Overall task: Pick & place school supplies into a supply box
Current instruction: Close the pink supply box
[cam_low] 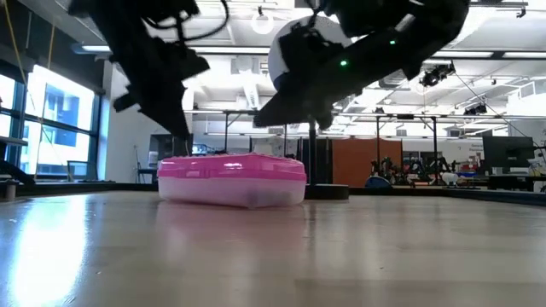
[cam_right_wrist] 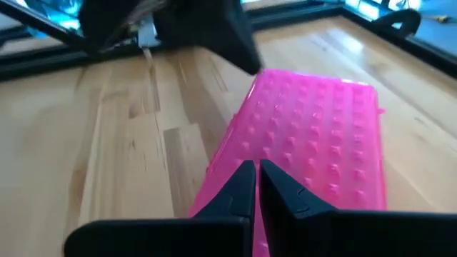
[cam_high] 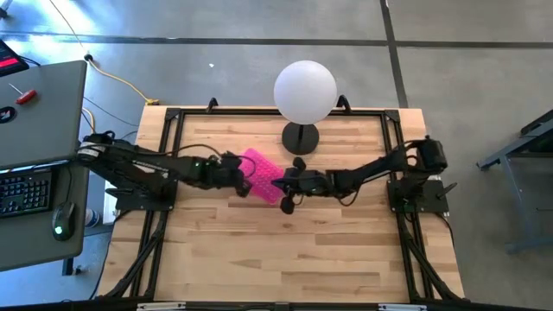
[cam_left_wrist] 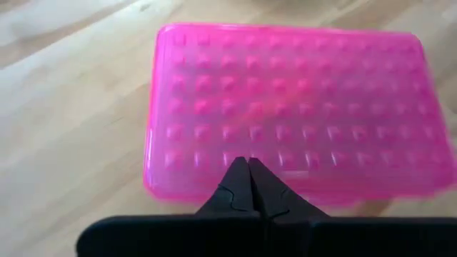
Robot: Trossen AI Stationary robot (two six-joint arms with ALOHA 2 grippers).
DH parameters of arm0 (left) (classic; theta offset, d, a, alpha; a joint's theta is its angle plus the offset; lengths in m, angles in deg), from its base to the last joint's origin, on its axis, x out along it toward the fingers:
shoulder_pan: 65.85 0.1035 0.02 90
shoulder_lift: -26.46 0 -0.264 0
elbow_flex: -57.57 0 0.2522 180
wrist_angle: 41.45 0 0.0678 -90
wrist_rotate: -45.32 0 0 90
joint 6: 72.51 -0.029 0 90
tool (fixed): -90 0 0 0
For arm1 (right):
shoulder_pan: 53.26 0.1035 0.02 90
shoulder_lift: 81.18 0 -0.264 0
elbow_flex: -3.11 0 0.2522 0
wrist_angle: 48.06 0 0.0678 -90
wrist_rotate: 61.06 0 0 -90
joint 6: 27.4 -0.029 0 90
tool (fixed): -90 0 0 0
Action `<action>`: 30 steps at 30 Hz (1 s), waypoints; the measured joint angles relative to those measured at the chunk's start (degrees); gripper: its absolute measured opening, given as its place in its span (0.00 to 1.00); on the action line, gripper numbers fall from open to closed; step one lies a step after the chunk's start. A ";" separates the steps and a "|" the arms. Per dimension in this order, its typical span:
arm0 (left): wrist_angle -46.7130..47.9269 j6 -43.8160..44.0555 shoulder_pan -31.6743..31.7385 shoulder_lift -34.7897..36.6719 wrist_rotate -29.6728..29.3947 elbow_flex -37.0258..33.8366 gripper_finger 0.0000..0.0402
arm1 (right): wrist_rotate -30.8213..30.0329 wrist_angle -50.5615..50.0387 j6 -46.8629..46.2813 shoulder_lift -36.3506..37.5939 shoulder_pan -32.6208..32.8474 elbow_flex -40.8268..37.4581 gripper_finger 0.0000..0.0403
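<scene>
The supply box (cam_high: 262, 173) lies flat near the table's middle with its hot-pink dotted lid shut over a clear base (cam_low: 232, 193). My left gripper (cam_left_wrist: 248, 168) is shut and hovers just above the lid's left end (cam_low: 183, 136). My right gripper (cam_right_wrist: 255, 171) is shut and hangs over the lid's right end (cam_low: 286, 115). In the high view both fingertips stand apart over the box, the left gripper (cam_high: 244, 183) and the right gripper (cam_high: 282, 184). No pencils, marker or scissors lie in the open. A faint orange streak (cam_left_wrist: 285, 93) shows through the lid.
A white globe lamp (cam_high: 304, 91) stands on a black round base (cam_high: 301, 136) just beyond the box. The near half of the wooden table (cam_high: 285, 259) is bare. Black frame rails (cam_high: 168, 155) run along the table's sides. A desk with a keyboard (cam_high: 24, 192) stands to the left.
</scene>
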 joint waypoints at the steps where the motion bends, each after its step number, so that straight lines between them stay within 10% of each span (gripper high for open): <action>1: -0.75 -0.95 1.23 -0.53 0.86 0.04 0.02 | -0.06 -1.27 -0.03 -0.83 0.00 1.14 0.00; 30: -9.54 -0.31 -0.89 -7.50 14.65 1.45 0.06 | 0.05 -35.44 -2.58 3.35 2.97 4.35 0.00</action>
